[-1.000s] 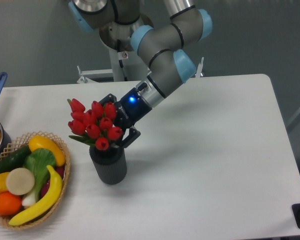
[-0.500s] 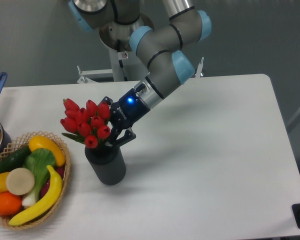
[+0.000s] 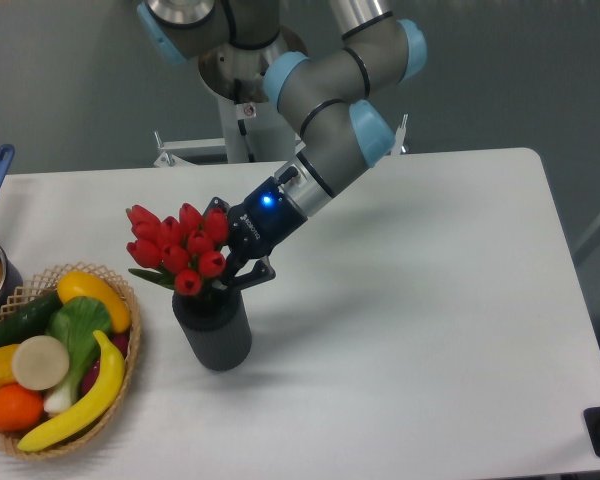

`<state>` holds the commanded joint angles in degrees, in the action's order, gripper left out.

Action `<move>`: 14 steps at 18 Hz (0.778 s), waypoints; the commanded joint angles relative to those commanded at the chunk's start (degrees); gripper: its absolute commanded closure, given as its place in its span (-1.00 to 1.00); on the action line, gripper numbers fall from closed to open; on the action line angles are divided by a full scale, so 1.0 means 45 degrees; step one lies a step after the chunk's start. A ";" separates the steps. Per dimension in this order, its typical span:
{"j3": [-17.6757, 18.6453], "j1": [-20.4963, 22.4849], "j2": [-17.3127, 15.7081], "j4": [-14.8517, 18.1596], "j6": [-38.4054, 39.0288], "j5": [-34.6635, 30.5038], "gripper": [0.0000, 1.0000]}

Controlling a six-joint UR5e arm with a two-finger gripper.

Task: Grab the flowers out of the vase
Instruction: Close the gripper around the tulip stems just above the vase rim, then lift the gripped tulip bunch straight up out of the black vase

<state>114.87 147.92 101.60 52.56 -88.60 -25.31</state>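
End effector: the end effector (image 3: 225, 262) reaches in from the upper right and sits hard against the flowers (image 3: 178, 250), its jaws seemingly closed on the stems just above the vase (image 3: 212, 328) rim (the contact itself is hidden behind the buds).
Change: the bunch, a second ago further right with the vase under it, swung left half a second ago and has now come back slightly right and a little down; the vase moved with it.
Meaning: my reading is that the stems are not yet clear of the vase, so the lift is not done.
Flowers: left of centre of the frame, stems still in the vase on the bench (image 3: 410, 300).
Axis: stems run from the vase up and leftward; buds point to the upper left.
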 joint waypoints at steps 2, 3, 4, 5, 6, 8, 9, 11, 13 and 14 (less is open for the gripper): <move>-0.0136 0.0039 0.0000 0.0000 0.0195 0.0116 0.17; -0.0253 0.0058 0.0000 0.0019 0.0390 0.0253 0.17; -0.0312 0.0155 0.0000 0.0000 0.0546 0.0370 0.17; -0.0429 0.0234 -0.0019 0.0000 0.0741 0.0468 0.17; -0.0526 0.0254 -0.0020 0.0000 0.0995 0.0565 0.16; -0.0702 0.0215 -0.0039 0.0019 0.1483 0.0722 0.16; -0.0761 0.0196 -0.0058 0.0000 0.1679 0.0703 0.16; -0.0898 0.0254 -0.0059 0.0019 0.1914 0.0722 0.16; -0.1035 0.0274 -0.0117 0.0000 0.2303 0.0723 0.16; -0.1093 0.0254 -0.0195 0.0000 0.2596 0.0723 0.16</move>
<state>109.95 149.06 100.73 52.56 -76.92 -22.06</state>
